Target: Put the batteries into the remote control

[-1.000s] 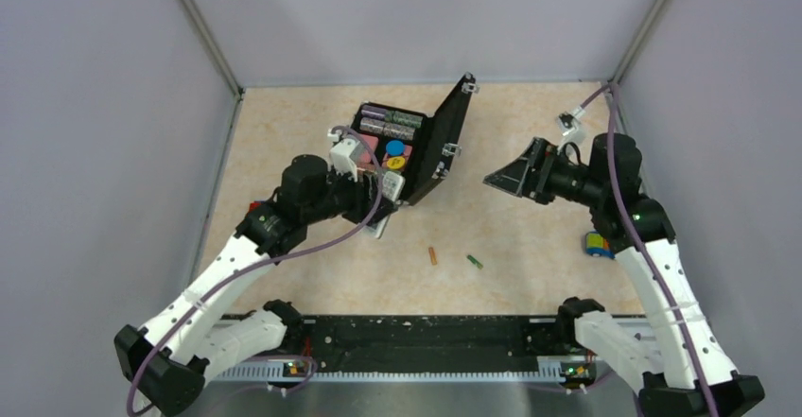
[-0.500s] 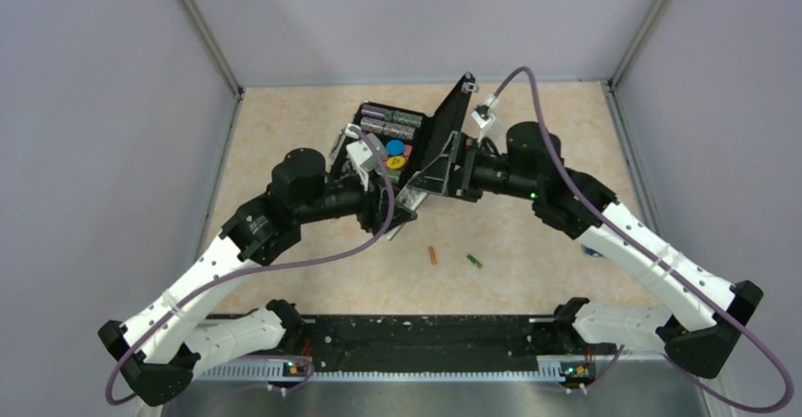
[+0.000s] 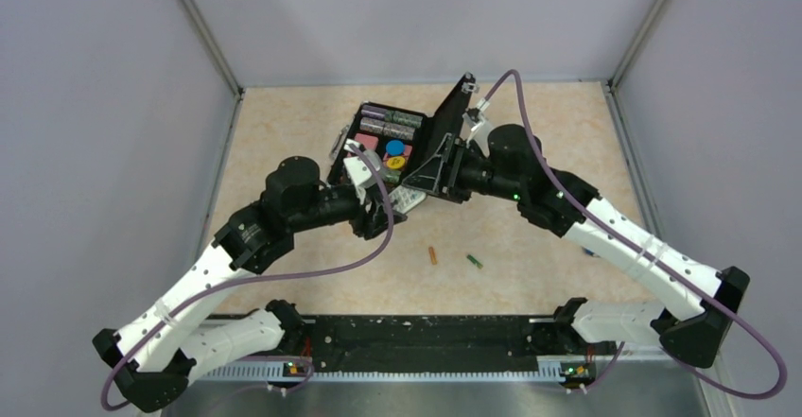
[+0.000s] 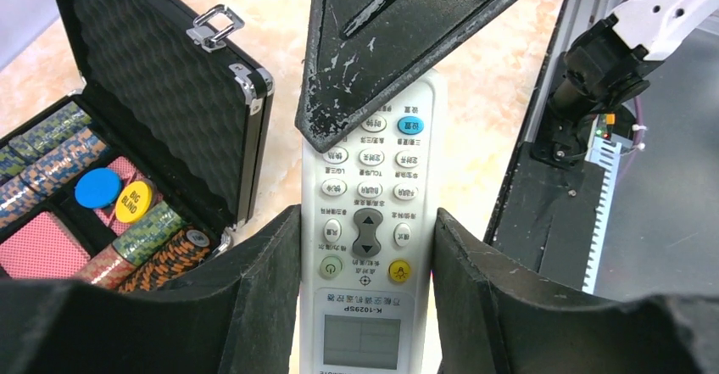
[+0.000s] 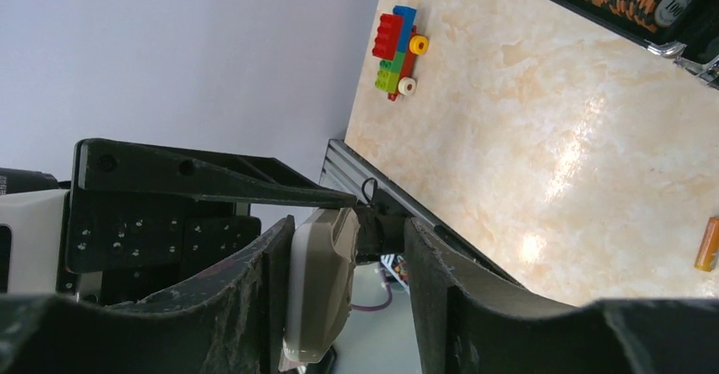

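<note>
My left gripper [image 4: 366, 218] is shut on the slim white remote control [image 4: 366, 247], keys and display facing its camera, held above the table beside the black case. In the top view the remote [image 3: 405, 198] spans between both grippers. My right gripper [image 5: 348, 226] is open around the remote's far end [image 5: 318, 285]; one finger touches its grey back edge and the other stands apart. The right finger [image 4: 381, 43] covers the remote's top keys. The orange-brown battery [image 3: 433, 255] and the green battery [image 3: 475, 261] lie loose on the table in front.
The open black case [image 3: 416, 138] with poker chips [image 4: 140, 238] stands just behind the grippers, its lid upright. A multicoloured block toy [image 5: 398, 47] lies on the table. The black rail [image 3: 416, 337] runs along the near edge.
My right arm has swung left from the right side, and its open fingers now straddle the remote's far end. My left arm has raised and turned the remote towards it.
</note>
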Tool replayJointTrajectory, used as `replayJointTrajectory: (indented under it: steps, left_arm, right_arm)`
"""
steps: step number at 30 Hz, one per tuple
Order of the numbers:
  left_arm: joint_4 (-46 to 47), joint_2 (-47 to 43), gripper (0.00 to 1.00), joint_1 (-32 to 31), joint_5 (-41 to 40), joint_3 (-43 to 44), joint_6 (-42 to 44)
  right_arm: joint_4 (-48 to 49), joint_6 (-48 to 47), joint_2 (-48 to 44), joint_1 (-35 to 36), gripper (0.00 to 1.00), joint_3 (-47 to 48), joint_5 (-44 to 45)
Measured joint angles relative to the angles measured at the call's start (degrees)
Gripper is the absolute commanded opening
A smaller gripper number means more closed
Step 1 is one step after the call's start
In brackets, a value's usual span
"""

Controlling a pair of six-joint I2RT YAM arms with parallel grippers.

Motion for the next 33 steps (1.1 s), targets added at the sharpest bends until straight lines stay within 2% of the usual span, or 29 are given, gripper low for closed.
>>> replayJointTrajectory:
  steps: [8, 10, 12, 13, 14, 16, 17, 18, 21, 25, 29, 33]
  left_arm:
    - [-1.01, 0.83, 0.00, -0.02, -1.36, 0.00, 1.97]
    - [-0.90, 1.31, 0.00, -0.02, -1.66, 0.04, 2.03]
    - [-0.85, 1.79, 0.02, -0.02, -2.01, 0.17, 2.01]
    - [-0.94, 2.10, 0.09, -0.02, -2.05, 0.31, 1.95]
    - [-0.96, 2.45, 0.21, -0.02, -2.10, 0.46, 1.86]
    - [-1.38, 3.48, 0.57, -0.02, -2.45, 1.31, 1.77]
    - [-1.55, 3.65, 0.85, -0.02, -2.64, 1.62, 1.77]
    - [-1.70, 3.69, 0.98, -0.02, -2.73, 1.66, 1.64]
    - [-0.74, 3.17, 0.99, -0.02, -3.78, 1.40, 1.62]
    - [2.51, -0.81, 0.99, -0.02, -6.71, -2.27, 3.82]
    - [4.74, -4.17, 0.99, -0.02, -8.39, -5.16, 10.47]
    - [9.11, -6.95, 0.92, -0.04, -8.39, -9.33, 17.44]
  right_arm:
    - [0.59, 1.01, 2.62, 0.09, 0.51, 0.15, -1.11]
    - [0.59, 1.14, 3.32, 0.20, 0.44, 0.15, -1.81]
    - [0.63, 1.20, 3.74, 0.35, 0.29, 0.15, -2.45]
    - [0.83, 1.40, 3.82, 0.37, 0.23, 0.15, -2.75]
    - [1.27, 1.57, 3.82, 0.39, 0.19, 0.20, -3.06]
    - [1.09, 1.64, 3.82, 0.35, 0.14, 0.39, -2.54]
    - [1.25, 1.73, 3.82, 0.26, 0.10, 0.42, -2.49]
    - [1.22, 1.77, 3.82, 0.26, 0.05, 0.42, -2.36]
    - [1.20, 3.26, 3.82, 0.44, 0.00, 0.42, -2.12]
    - [1.20, 7.67, 3.80, 0.46, 0.00, 0.42, -0.13]
    - [-1.86, 12.37, 3.93, 0.46, 0.00, 2.43, 2.56]
    - [-3.61, 17.51, 3.98, 0.46, 0.00, 5.90, 4.44]
